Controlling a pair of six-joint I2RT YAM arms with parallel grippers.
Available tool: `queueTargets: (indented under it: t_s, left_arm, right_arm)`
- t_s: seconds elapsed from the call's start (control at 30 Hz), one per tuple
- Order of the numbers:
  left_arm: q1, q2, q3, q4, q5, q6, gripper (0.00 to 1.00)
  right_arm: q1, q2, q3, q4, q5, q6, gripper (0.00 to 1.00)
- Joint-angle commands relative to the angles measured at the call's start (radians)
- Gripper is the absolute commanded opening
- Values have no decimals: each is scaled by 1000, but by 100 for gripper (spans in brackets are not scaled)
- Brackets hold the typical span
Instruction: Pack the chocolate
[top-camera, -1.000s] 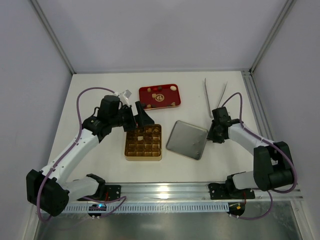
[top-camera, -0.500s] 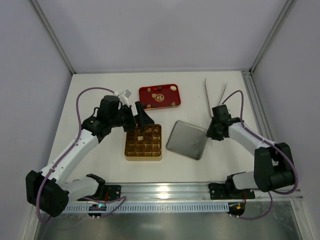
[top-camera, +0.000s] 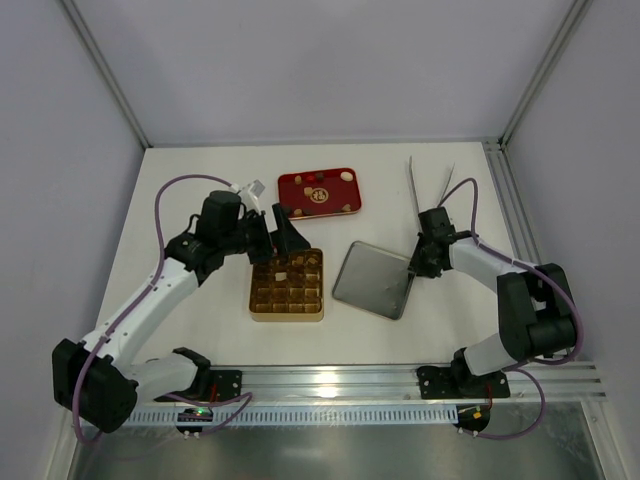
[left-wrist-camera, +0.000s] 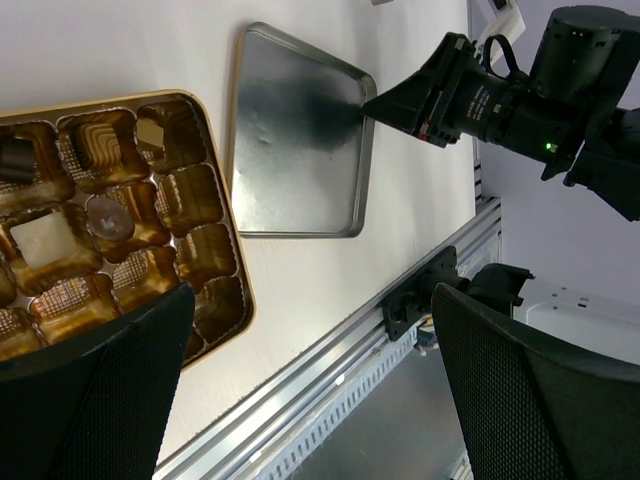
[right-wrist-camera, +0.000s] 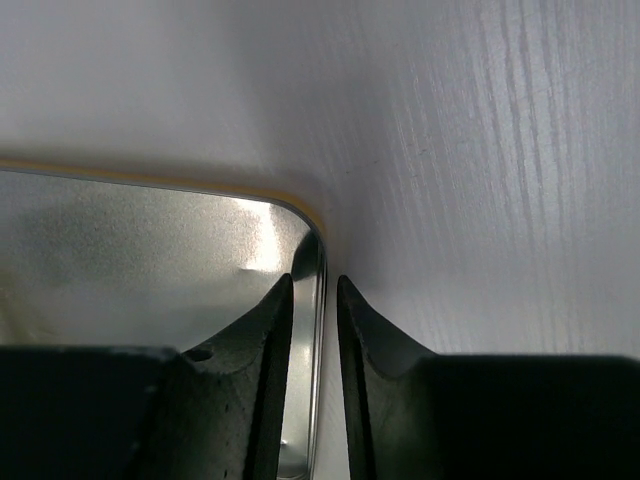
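Right gripper (right-wrist-camera: 315, 285) straddles the lid (top-camera: 372, 280) rim at 3 o'clock, pinch unclear, likely to lift it; left gripper (top-camera: 275, 240) gapes above box (top-camera: 287, 313); chocolate (top-camera: 345, 176) lies mostly in tray (top-camera: 284, 200) at 12 o'clock

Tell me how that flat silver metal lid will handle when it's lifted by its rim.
The flat silver metal lid looks thin and rigid, so it should lift stiffly and probably lightly. Its smooth shiny rim, straddled by the right claw, may slip or pivot, since a corner hold leaves most of it hanging off-centre.
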Motion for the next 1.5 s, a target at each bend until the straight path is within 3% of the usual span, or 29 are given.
queueTargets:
  t_s: [0.0, 0.3, 1.03, 1.47]
  left_arm:
    - [-24, 18, 11, 40, 29, -4, 98]
    - [-98, 93, 34, 76, 11, -4, 98]
    - [-225, 508, 212, 240, 1, 14, 98]
    - [-227, 714, 345, 232, -12, 99, 98]
  right_arm:
    - [8, 10, 15, 55, -6, 15, 26]
    - [1, 15, 31, 46, 4, -19, 4]
    - [-152, -189, 87, -86, -144, -123, 4]
    - [-190, -227, 99, -113, -203, -129, 4]
